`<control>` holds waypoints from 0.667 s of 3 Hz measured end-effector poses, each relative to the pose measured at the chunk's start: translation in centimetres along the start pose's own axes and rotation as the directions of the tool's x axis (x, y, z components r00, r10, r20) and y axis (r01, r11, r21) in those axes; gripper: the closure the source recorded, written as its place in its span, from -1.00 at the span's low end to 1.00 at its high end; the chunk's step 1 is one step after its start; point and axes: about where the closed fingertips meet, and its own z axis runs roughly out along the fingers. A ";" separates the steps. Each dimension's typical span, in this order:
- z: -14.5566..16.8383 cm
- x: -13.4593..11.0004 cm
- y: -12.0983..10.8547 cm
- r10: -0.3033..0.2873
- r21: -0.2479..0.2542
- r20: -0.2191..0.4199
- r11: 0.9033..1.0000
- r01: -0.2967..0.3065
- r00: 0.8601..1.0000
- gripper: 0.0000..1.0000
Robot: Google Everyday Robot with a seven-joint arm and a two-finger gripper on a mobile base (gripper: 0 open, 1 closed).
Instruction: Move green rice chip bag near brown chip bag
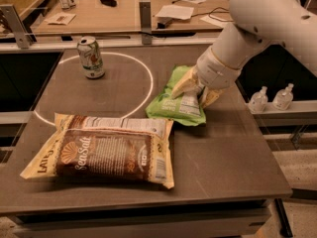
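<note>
Camera view: the pincer [194,93] sits over the right middle of the desk [228,157]. Its 2 cream-coloured fingers [182,86] look clamped on the upper end of the green rice chip bag [171,108]. The bag trails down and left from the grip. I cannot tell whether its lower edge rests on the desk or hangs just above it. That edge is near the top right corner of the brown chip bag [106,152], pushing against it.

The move looks nearly finished. To end it well, lower the bag until it lies flat just beside the brown bag without riding onto it. Then part the fingers and lift straight up so the film does not snag.

The green bag is thin, crinkly and limp, with a white label panel, and it will likely sag and slide easily. The brown bag is a puffy, glossy pillow with cream edges. A cylindrical soda can [91,57] stands well apart at the far left.
</note>
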 end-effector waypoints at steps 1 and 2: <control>1.1 -1.2 0.1 -0.025 -0.016 0.019 1.000 0.025 1.000 1.00; 2.0 -2.0 -0.4 -0.029 -0.032 0.070 0.999 0.031 0.997 0.65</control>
